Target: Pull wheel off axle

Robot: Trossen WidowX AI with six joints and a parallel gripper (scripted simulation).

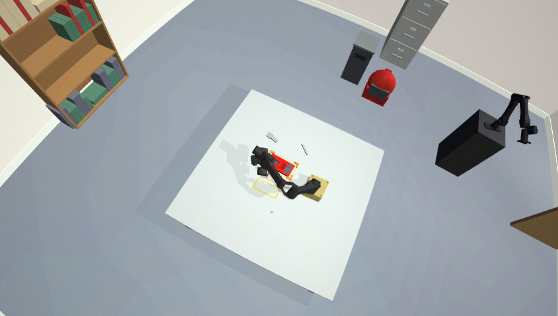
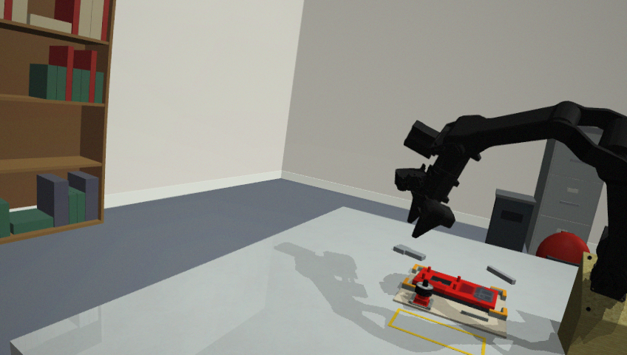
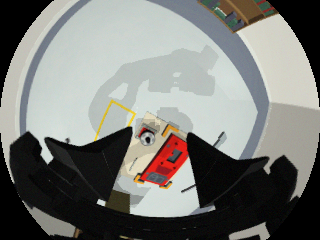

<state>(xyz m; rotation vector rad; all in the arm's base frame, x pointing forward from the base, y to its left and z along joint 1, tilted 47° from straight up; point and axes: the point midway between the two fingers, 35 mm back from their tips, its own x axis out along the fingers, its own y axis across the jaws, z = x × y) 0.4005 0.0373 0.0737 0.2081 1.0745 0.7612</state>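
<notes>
The wheel, dark with a pale top, sits on the upright axle above a small red base, at one end of a cream board. The yellow outline of the marked area lies on the table beside the board and has nothing in it. My gripper is open and empty, pointing down well above the board. In the wrist view the wheel shows between the fingertips, but far below them. The arm partly hides the board and wheel in the top view.
A red plate with short pegs lies beside the wheel, between orange corner brackets. Two grey pieces, a stepped one and a slim bar, lie beyond it. A tiny piece lies on the other side.
</notes>
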